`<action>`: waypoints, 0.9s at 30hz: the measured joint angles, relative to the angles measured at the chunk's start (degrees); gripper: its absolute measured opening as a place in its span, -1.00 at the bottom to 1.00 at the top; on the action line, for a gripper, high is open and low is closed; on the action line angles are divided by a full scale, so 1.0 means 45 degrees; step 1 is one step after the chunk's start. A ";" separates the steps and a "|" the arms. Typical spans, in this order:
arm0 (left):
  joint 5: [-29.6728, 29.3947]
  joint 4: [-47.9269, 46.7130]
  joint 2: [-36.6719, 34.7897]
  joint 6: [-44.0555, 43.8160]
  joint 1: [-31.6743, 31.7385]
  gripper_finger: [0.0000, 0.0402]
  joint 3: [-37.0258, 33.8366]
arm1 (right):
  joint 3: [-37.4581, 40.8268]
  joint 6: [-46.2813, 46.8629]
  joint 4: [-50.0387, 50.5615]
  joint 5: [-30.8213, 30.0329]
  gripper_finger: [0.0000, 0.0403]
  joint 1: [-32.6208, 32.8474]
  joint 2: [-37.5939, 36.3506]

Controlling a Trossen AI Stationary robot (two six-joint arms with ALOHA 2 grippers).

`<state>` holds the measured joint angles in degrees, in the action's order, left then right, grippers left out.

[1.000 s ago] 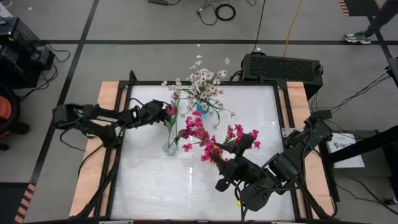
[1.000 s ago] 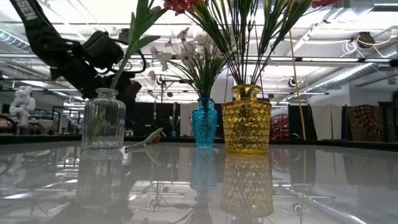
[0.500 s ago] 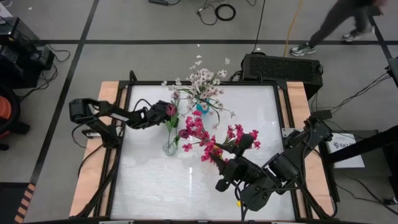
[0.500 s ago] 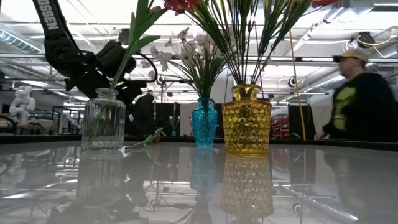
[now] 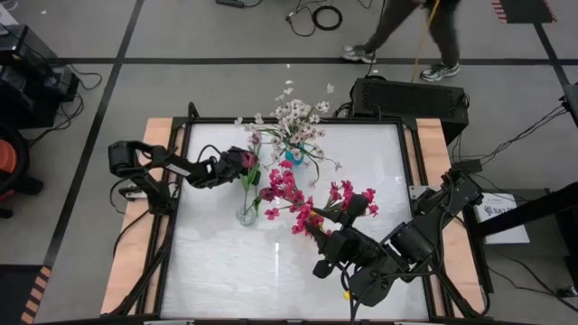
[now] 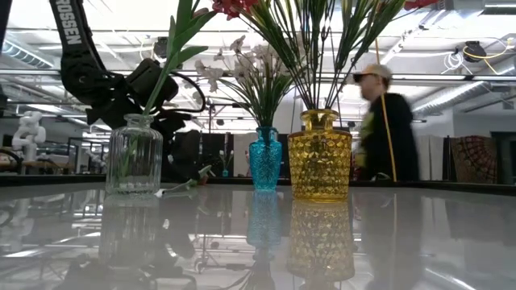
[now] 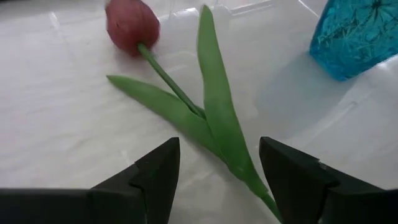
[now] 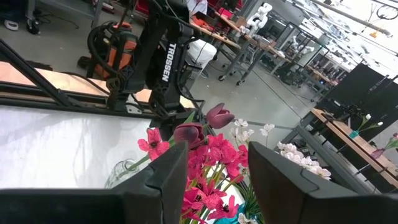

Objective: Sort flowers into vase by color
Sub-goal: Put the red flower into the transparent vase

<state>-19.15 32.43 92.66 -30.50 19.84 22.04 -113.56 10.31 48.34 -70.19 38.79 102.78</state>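
Dark maroon tulip [image 7: 132, 25] on green stem with two long leaves, lying on white table [image 7: 56, 118] between parted fingers of left gripper [image 7: 219, 177]; right gripper [image 8: 214, 177] likewise parted.

At centre frame we see a clear ribbed vase [image 6: 134, 155], a turquoise vase [image 6: 265, 158] and an amber studded vase [image 6: 320, 155]. Magenta blooms [image 5: 291, 191] sit mid-frame, white-pink blossoms [image 5: 295, 116] above, a maroon tulip [image 7: 131, 26] upper left.
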 joint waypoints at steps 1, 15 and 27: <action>-0.0117 0.0054 0.0000 0.0188 0.0000 0.12 0.0000 | 0.0000 0.0000 -0.0005 0.0000 -0.21 0.0000 0.0000; -0.0356 -0.0038 -0.0003 0.0771 0.0285 -0.23 0.0078 | 0.0000 -0.0005 -0.0005 0.0000 -0.21 0.0000 0.0000; 0.0149 -0.0728 -0.0017 0.0818 0.0316 -0.42 0.0081 | 0.0000 -0.0005 -0.0005 0.0000 -0.21 0.0000 0.0000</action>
<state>-18.48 29.16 92.58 -26.81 21.26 22.41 -113.56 10.28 48.31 -70.19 38.79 102.78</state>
